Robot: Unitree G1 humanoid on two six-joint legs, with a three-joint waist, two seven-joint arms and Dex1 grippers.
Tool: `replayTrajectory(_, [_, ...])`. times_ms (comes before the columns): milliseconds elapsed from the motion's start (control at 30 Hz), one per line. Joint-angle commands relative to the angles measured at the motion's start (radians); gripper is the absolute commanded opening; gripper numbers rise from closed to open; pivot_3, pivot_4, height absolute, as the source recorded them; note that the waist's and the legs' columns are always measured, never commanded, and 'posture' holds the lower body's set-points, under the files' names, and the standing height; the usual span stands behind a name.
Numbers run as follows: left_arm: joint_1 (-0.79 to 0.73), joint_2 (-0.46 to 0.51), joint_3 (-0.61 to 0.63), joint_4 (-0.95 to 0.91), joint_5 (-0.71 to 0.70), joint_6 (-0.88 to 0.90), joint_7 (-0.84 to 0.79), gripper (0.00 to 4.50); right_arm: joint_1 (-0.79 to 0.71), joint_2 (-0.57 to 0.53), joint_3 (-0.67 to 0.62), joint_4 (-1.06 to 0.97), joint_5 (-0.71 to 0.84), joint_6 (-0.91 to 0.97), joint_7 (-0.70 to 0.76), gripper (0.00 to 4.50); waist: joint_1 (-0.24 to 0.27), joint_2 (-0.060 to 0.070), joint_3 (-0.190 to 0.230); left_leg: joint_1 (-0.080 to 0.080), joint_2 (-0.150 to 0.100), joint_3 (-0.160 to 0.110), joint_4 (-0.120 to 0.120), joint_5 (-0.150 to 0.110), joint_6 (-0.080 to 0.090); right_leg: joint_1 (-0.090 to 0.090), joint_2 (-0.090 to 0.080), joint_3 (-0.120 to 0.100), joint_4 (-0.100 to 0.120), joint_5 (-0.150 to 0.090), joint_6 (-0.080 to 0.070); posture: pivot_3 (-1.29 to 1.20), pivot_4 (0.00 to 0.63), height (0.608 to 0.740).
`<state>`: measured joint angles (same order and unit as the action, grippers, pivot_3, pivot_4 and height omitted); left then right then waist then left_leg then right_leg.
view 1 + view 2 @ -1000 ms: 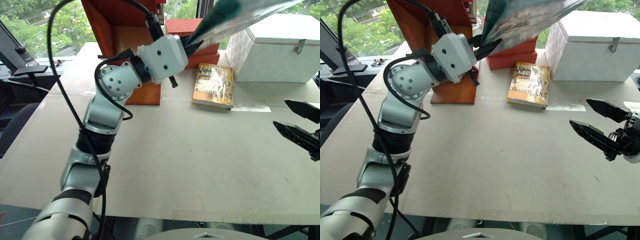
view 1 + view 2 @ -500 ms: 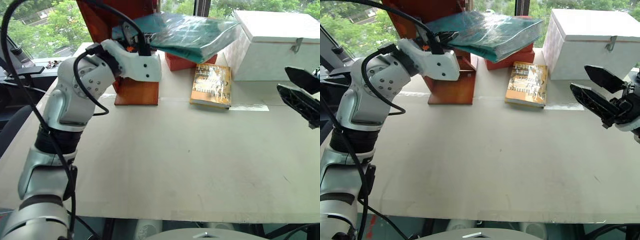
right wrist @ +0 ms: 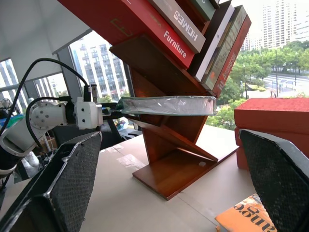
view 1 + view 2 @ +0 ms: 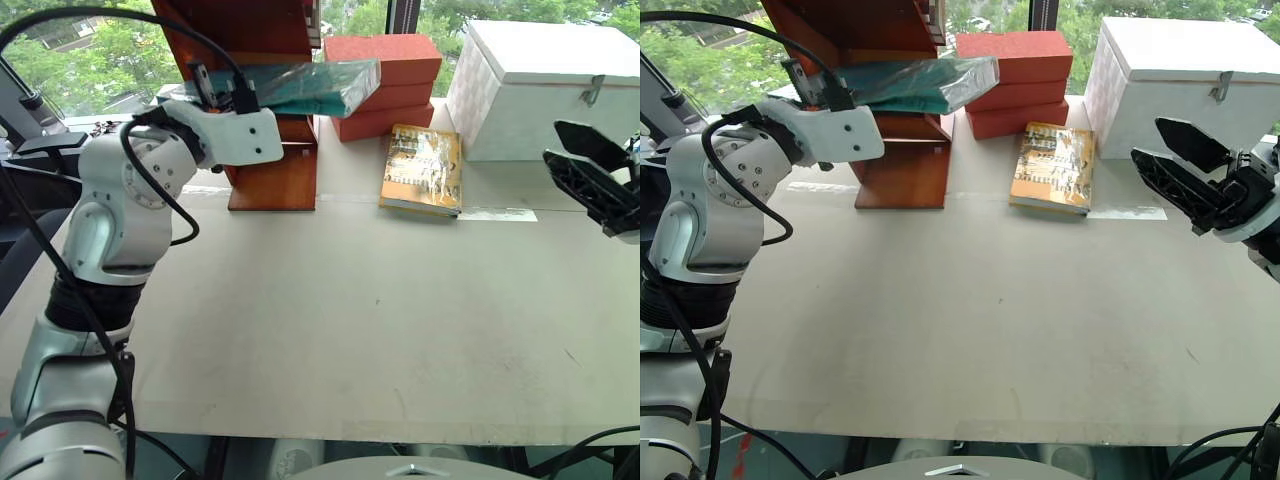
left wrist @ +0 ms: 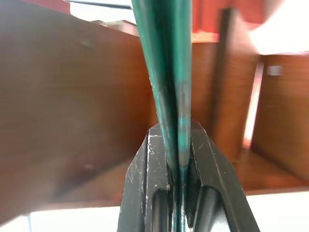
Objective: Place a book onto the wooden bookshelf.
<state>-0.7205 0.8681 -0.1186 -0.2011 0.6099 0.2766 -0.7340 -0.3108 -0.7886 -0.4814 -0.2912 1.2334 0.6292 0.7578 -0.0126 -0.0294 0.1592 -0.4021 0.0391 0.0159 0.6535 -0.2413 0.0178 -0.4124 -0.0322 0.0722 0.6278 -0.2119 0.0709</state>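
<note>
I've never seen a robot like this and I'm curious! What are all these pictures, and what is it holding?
This is a robot with two arms, and every arm ends in a hand with two black fingers. Two pictures come from cameras in its head, looking down over a table. Two more come from little cameras on its wrists, looking along the fingers.

The left hand is shut on the book, a thin green one in shiny plastic wrap. It holds the book flat in front of the wooden bookshelf. In the left wrist picture you see the fingers pinching the book's edge.

The right hand is open and holds nothing.

On the table there are also a yellow-brown book, stacked orange-red blocks and a white box.
</note>
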Motion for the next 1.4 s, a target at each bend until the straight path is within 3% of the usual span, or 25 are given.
replayTrajectory(33, [-0.006,0.009,0.045,-0.047,0.014,0.063,-0.012,0.02,-0.026,0.002,-0.013,-0.002,-0.007,-0.008,0.012,4.50,-0.001,0.000,0.000,0.000,0.000,0.000,0.000,0.000,0.000,0.000,0.000,0.000,0.000,0.000,0.000,0.00,0.150,0.740])
replayTrajectory(67, [-0.008,0.012,0.043,-0.048,0.018,0.075,-0.016,0.02,-0.027,0.005,-0.011,-0.002,-0.011,-0.009,0.013,4.50,-0.002,0.000,0.000,0.000,0.000,0.000,0.000,0.000,0.000,0.000,0.000,0.000,0.000,0.000,0.000,0.00,0.150,0.740])
replayTrajectory(100, [-0.009,0.012,0.041,-0.049,0.019,0.086,-0.018,0.80,-0.029,0.008,-0.009,-0.002,-0.015,-0.009,0.014,4.50,-0.002,0.000,0.000,0.000,0.000,0.000,0.000,0.000,0.000,0.000,0.000,0.000,0.000,0.000,0.000,0.00,0.150,0.740])
replayTrajectory(167, [-0.009,0.014,0.040,-0.051,0.020,0.113,-0.028,1.46,-0.033,0.012,-0.008,0.002,-0.022,-0.009,0.018,4.50,-0.002,0.000,0.000,0.001,0.000,0.000,0.000,0.000,0.000,0.000,0.000,0.000,0.001,0.000,0.000,0.00,0.150,0.740])
replayTrajectory(233, [-0.003,0.019,0.045,-0.055,0.020,0.132,-0.031,2.58,-0.034,0.015,-0.007,0.005,-0.028,-0.010,0.022,4.50,-0.001,0.000,0.000,0.001,0.000,0.000,0.000,0.000,0.000,0.000,0.000,0.000,0.001,0.000,0.000,0.00,0.150,0.740])
replayTrajectory(267, [0.000,0.021,0.051,-0.059,0.021,0.142,-0.028,2.89,-0.035,0.016,-0.008,0.008,-0.031,-0.010,0.025,4.50,-0.001,0.000,0.000,0.001,0.000,0.000,0.000,0.000,0.000,0.000,0.000,0.000,0.001,0.000,0.000,0.00,0.150,0.740])
replayTrajectory(300, [-0.001,0.023,0.058,-0.060,0.023,0.152,-0.020,3.61,-0.037,0.018,-0.007,0.012,-0.034,-0.011,0.027,4.50,-0.001,0.000,0.000,0.001,0.000,0.000,0.000,0.000,0.000,0.000,0.000,0.000,0.001,0.000,0.000,0.00,0.150,0.740])
replayTrajectory(400, [0.000,0.025,0.067,-0.061,0.031,0.176,-0.008,4.39,-0.044,0.025,-0.003,0.022,-0.046,-0.012,0.035,4.50,-0.001,0.000,0.000,0.001,0.000,0.000,0.000,0.000,0.000,0.000,0.000,0.000,0.001,0.000,0.000,0.00,0.150,0.740])
replayTrajectory(667, [0.074,-0.020,0.159,-0.150,-0.010,0.189,0.076,4.39,-0.048,0.030,-0.006,0.034,-0.074,-0.013,0.052,4.50,-0.001,0.000,0.000,0.001,0.000,0.000,0.000,0.000,0.000,0.000,0.000,0.000,0.001,0.000,0.000,0.00,0.150,0.740])
replayTrajectory(900, [0.336,-0.122,0.311,-0.306,-0.103,0.021,0.238,4.39,0.124,0.001,-0.035,-0.062,-0.135,-0.012,0.098,4.50,0.001,0.000,0.000,0.001,0.000,0.000,-0.001,0.000,0.000,0.000,-0.002,0.000,0.001,0.000,0.000,0.00,0.150,0.740])
replayTrajectory(1033, [0.504,-0.303,0.366,-0.367,-0.298,-0.002,0.263,4.39,0.305,0.011,-0.012,-0.161,-0.240,-0.067,0.143,4.50,0.004,0.001,-0.001,0.000,0.000,0.000,0.000,0.000,0.000,0.000,-0.002,0.000,0.002,0.000,0.000,0.00,0.150,0.740])
replayTrajectory(1133, [0.696,-0.448,0.305,-0.376,-0.552,0.132,0.122,4.39,0.467,0.063,0.029,-0.215,-0.389,-0.158,0.129,4.50,0.002,0.001,-0.007,0.002,0.000,0.001,0.000,0.000,0.000,0.002,-0.003,0.000,0.000,0.000,0.000,0.00,0.150,0.740])
replayTrajectory(1233, [0.814,-0.443,0.207,-0.375,-0.611,0.143,0.043,4.39,0.610,0.118,0.114,-0.205,-0.622,-0.322,0.103,4.50,-0.001,0.000,-0.006,0.003,0.000,0.002,0.001,0.000,0.000,0.001,-0.003,0.000,0.001,-0.002,-0.004,0.00,0.150,0.740])
replayTrajectory(1400, [0.876,-0.474,0.155,-0.356,-0.672,0.154,0.060,4.39,0.721,0.223,0.162,-0.119,-0.761,-0.479,0.080,4.50,-0.001,0.002,-0.009,0.008,0.000,0.002,0.003,0.000,0.000,0.003,-0.002,0.000,0.006,-0.005,-0.001,0.00,0.150,0.740])
